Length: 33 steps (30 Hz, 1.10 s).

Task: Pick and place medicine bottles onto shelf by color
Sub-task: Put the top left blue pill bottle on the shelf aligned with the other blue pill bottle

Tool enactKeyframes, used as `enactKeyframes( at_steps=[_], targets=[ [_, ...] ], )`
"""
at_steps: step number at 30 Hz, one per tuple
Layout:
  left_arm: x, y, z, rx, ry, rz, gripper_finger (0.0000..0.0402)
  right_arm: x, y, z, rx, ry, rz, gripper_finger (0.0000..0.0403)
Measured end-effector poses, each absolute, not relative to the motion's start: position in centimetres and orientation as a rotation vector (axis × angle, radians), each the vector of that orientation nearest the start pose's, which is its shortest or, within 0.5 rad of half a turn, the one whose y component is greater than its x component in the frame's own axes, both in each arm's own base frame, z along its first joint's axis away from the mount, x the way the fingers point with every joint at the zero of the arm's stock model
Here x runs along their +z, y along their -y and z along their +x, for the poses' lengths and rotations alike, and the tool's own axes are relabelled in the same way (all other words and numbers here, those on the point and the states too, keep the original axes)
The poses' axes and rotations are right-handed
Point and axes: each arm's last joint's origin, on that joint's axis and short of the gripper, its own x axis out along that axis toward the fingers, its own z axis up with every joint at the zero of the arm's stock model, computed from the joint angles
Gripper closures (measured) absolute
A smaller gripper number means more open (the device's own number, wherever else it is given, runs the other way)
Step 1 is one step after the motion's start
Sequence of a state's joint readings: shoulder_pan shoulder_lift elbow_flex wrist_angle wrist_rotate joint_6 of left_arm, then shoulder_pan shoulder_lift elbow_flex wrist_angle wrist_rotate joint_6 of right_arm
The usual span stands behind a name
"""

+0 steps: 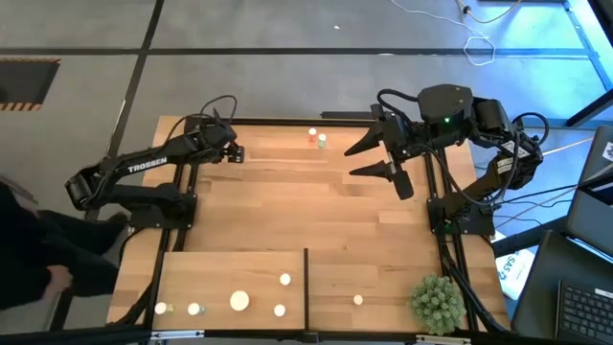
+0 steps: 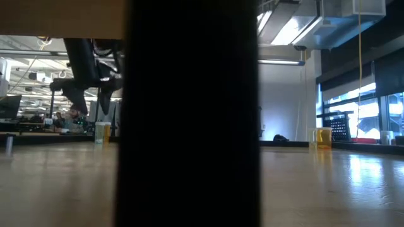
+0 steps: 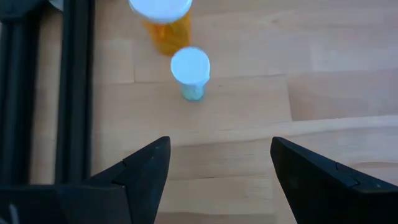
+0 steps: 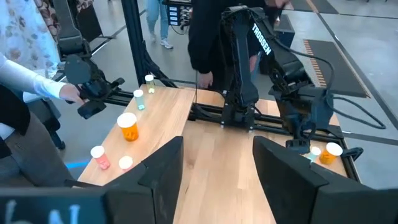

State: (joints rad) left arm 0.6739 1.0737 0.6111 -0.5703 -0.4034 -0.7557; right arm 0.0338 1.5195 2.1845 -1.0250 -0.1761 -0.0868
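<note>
Left gripper (image 1: 233,151) is hovering with its jaws spread wide and nothing between them, pointing toward two of the bottles standing at the far edge of the table: an orange bottle (image 1: 312,135) and a greenish bottle (image 1: 322,141), set just beside each other. In the left wrist view the greenish bottle (image 3: 190,70) is sitting nearer the open fingers (image 3: 147,171), with the orange bottle (image 3: 165,22) just behind it (only partly in frame). Right gripper (image 1: 379,156) is also hanging open and empty above the tabletop, on the other side of that same pair. At the near edge, the shelf (image 1: 251,266) is already carrying several bottles: five white-capped ones are standing to one side of its thin dark divider (image 1: 306,287), including a noticeably wider one (image 1: 239,301), and a single bottle (image 1: 358,300) is standing on the other side. Their body colours cannot be judged from above, so the sorting cannot be verified. Judging by the layout, most of the work is done, and the four bottles at the far edge are what remains; the greenish one by the left gripper looks to be the next candidate for the left arm. A spiky green plant ball (image 1: 437,302) is resting at the shelf's right end, clear of the bottles. A person (image 4: 25,93) is standing beyond the table in the right wrist view.
</note>
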Motion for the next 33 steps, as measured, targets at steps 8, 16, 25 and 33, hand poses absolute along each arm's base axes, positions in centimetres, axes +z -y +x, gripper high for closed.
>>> enactKeyframes(
  at_steps=[8,16,25,33],
  targets=[
    [18.2,-12.8,13.8,1.402,-0.555,-0.704,0.0129,53.2,-1.4,25.2,0.222,-0.351,-0.056,0.0206],
    [18.3,-13.5,13.3,1.445,-0.529,-0.721,0.0129,53.2,-1.4,25.2,0.222,-0.352,-0.055,0.0206],
    [18.4,-14.4,12.8,1.443,-0.484,-0.767,0.0129,53.1,-1.4,25.2,0.222,-0.355,-0.053,0.0206],
    [17.0,-15.2,13.3,1.462,-0.537,-0.780,0.0129,53.1,-1.4,25.2,0.222,-0.355,-0.056,0.0206]
  ],
)
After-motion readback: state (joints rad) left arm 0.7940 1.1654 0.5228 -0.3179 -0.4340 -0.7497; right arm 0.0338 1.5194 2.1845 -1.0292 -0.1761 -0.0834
